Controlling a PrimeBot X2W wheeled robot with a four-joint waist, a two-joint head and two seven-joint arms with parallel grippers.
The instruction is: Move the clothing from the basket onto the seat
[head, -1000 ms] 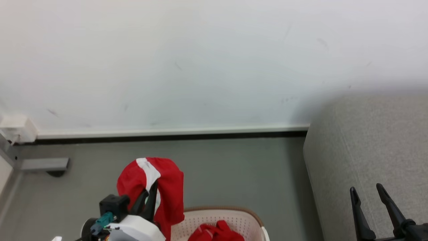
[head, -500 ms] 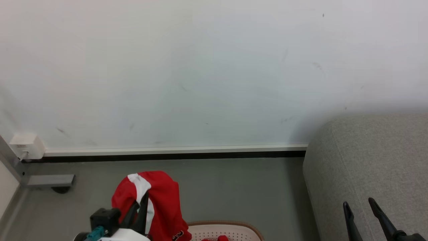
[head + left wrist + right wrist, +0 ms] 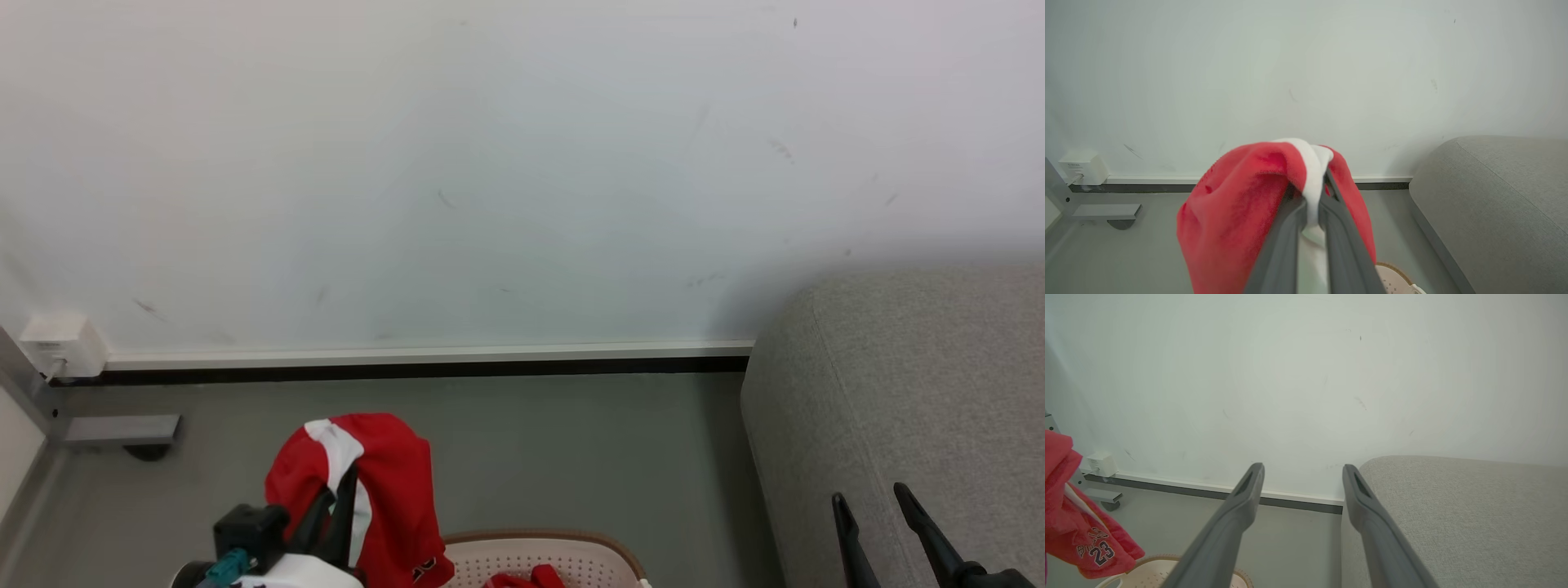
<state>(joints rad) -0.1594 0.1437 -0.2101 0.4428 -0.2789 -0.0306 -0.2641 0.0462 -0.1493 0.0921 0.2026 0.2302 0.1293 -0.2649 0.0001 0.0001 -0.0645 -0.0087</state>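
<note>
Held item: a soft bright red fabric garment (image 3: pixel 392 482) with a white band, raised above and to the left of the basket. It hangs over the grey floor (image 3: pixel 571 441), high enough to clear the rim.
Left gripper (image 3: pixel 1312 196): pressed together on the white band, with cloth draped over the tips. Pinching one bunched fold lets the rest hang free.
Basket: a rounded cream perforated plastic laundry basket (image 3: pixel 531 559) with a brown rim, low in the head view. More red clothing (image 3: pixel 531 580) lies inside.
Seat: a large light grey upholstered sofa (image 3: pixel 922 384) to the right, well apart from the garment.
Right gripper (image 3: pixel 1302 467): spread wide and holding nothing, beside the sofa's near edge.
Step in hand: probably carrying the garment right, toward the seat.
Risk: the hanging hem could drag on the sofa's side.
</note>
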